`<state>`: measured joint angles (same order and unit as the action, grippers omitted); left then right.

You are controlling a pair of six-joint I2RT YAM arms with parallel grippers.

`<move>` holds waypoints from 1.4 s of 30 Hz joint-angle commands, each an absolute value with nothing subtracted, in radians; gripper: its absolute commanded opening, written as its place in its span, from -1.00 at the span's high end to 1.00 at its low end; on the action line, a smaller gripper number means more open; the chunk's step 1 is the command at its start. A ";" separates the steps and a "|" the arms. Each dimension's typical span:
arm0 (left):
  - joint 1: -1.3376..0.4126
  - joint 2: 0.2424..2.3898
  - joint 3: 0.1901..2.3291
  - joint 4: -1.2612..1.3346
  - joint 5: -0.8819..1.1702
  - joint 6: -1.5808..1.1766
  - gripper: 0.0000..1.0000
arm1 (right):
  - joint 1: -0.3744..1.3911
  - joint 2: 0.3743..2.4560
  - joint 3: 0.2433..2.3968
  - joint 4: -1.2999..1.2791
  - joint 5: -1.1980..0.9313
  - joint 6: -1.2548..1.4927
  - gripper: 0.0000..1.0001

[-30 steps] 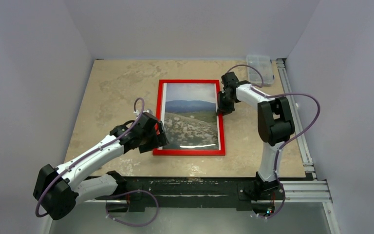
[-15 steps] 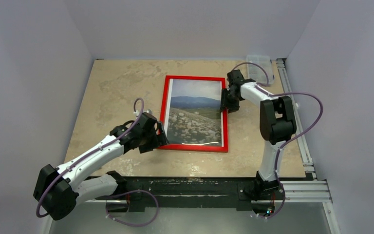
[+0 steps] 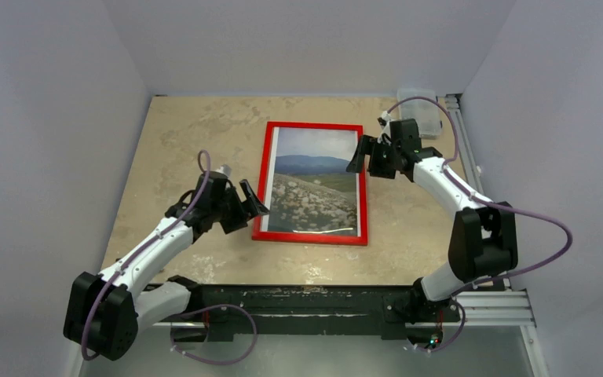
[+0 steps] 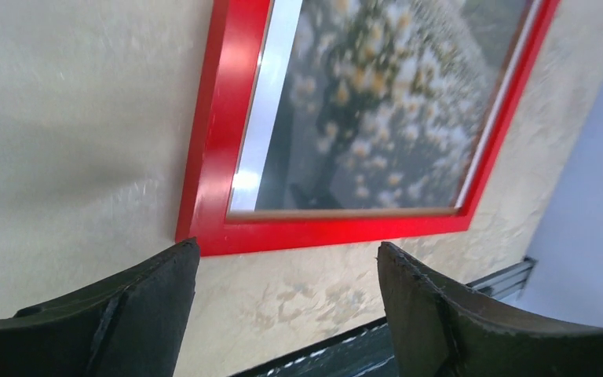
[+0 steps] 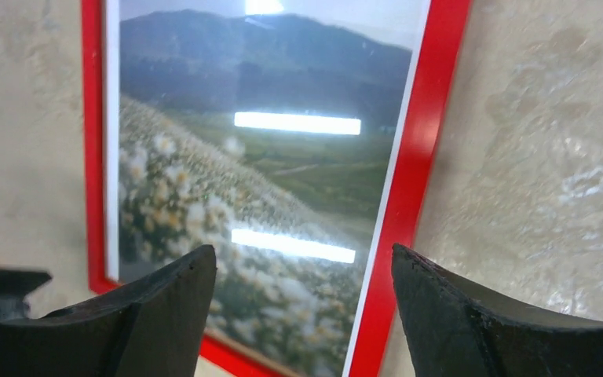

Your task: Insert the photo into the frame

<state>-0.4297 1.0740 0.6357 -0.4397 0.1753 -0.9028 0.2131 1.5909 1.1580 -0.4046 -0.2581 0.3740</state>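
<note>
The frame (image 3: 261,191) lies flat on the table with its bright red front up. The photo (image 3: 314,181), a landscape of hills and rocky ground, sits inside it behind the pane. My left gripper (image 3: 248,209) is open just off the frame's near left corner (image 4: 213,169), with nothing between its fingers (image 4: 286,253). The photo (image 4: 377,94) looks blurred there. My right gripper (image 3: 359,157) hovers open over the frame's right edge (image 5: 412,173), its fingertips (image 5: 305,258) spread above the photo (image 5: 267,165) and that red strip, holding nothing.
A clear plastic box (image 3: 421,108) stands at the back right corner. A metal rail (image 3: 480,204) runs along the table's right side and a dark bar (image 3: 314,297) along its near edge. Grey walls close in on three sides.
The right gripper has opened, let go of the frame's right edge and drawn up and back. The frame shifted right and away beforehand. The left gripper has moved slightly toward the back of the table, off the frame.
</note>
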 commanded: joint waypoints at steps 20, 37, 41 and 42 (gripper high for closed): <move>0.170 0.544 0.299 -0.039 -0.181 -0.417 -0.57 | 0.102 0.894 0.334 0.348 0.308 0.258 -0.74; -0.081 1.355 0.311 0.932 -0.305 -0.037 -0.73 | 0.102 1.508 0.282 1.174 0.356 0.069 -0.82; -0.080 1.359 0.301 0.955 -0.330 -0.051 -1.00 | 0.103 1.516 0.289 1.172 0.391 0.074 -0.83; -0.080 1.347 0.304 0.927 -0.331 -0.055 -1.00 | 0.103 1.508 0.287 1.157 0.378 0.078 -0.84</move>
